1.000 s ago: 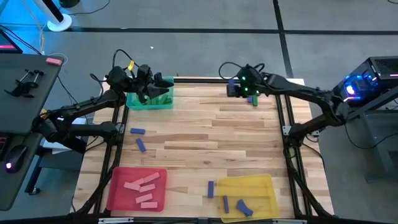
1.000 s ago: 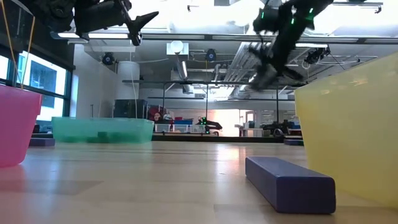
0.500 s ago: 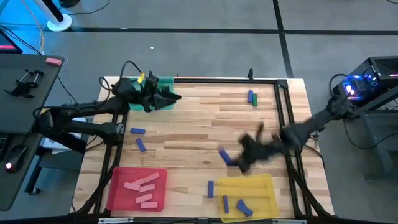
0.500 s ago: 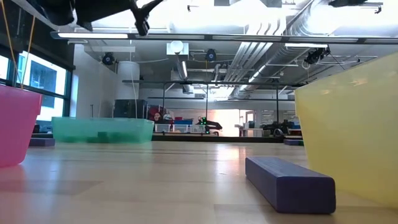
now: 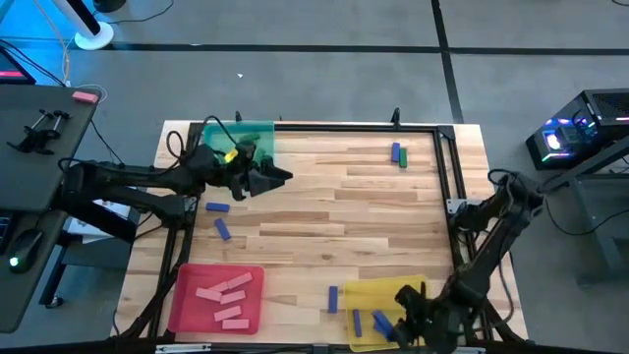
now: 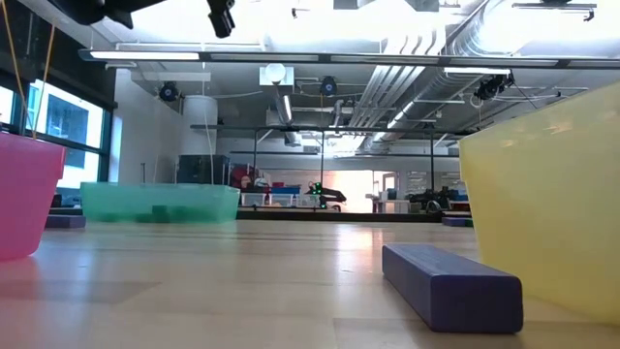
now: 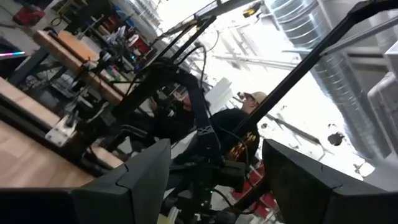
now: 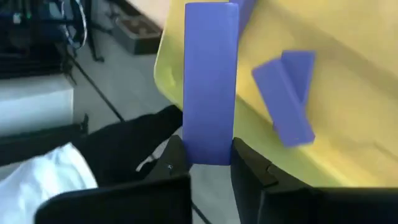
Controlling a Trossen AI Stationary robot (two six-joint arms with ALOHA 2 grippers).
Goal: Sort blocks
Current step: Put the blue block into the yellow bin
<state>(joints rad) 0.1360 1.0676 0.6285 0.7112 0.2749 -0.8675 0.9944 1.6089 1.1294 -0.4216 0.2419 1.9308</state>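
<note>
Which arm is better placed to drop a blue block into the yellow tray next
Right. The right gripper is shut on a blue block and sits over the yellow tray. The left gripper is open, far off near the green tray.

No text, label, brand name, number or sign can be read in any of the views. Nothing legible is carried by the blocks, the trays, the arms or the wooden desk, and nothing can be made out in the room behind.
</note>
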